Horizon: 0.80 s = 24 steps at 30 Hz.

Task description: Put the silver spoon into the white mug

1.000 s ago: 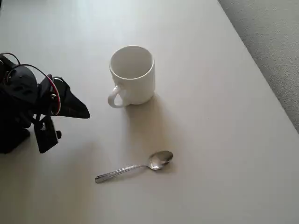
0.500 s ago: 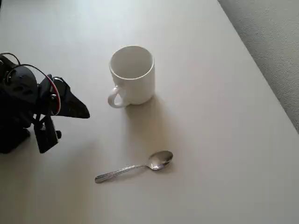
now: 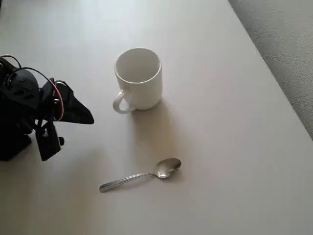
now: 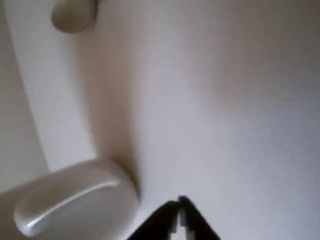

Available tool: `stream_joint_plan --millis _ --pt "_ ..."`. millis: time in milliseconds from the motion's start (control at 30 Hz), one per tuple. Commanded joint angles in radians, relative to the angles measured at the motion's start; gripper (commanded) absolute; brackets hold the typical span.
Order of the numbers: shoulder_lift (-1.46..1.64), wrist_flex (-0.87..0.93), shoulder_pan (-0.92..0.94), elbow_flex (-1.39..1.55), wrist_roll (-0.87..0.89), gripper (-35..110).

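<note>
I saw the slim shiny silver spoon (image 3: 142,175) lying well right of my closed, empty end effector (image 3: 89,119); glossy white mug (image 3: 139,78) stood beyond.

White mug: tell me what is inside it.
In the overhead view the mug stands upright with a bare white inside and nothing visible in it. The near inner wall is hidden by the rim. The spoon lies on the table.

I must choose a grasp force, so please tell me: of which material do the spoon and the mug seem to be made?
The silver spoon looks like polished metal: its bowl mirrors the light. The white mug seems glazed ceramic, glossy and thick-walled, though white plastic cannot be excluded.
</note>
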Motion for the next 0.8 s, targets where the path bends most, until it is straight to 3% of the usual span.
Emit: stream_joint_plan --millis 0,767 --pt "0.011 0.005 0.011 -0.012 0.008 -2" --pt "0.011 0.005 -0.032 -0.012 -0.04 1"
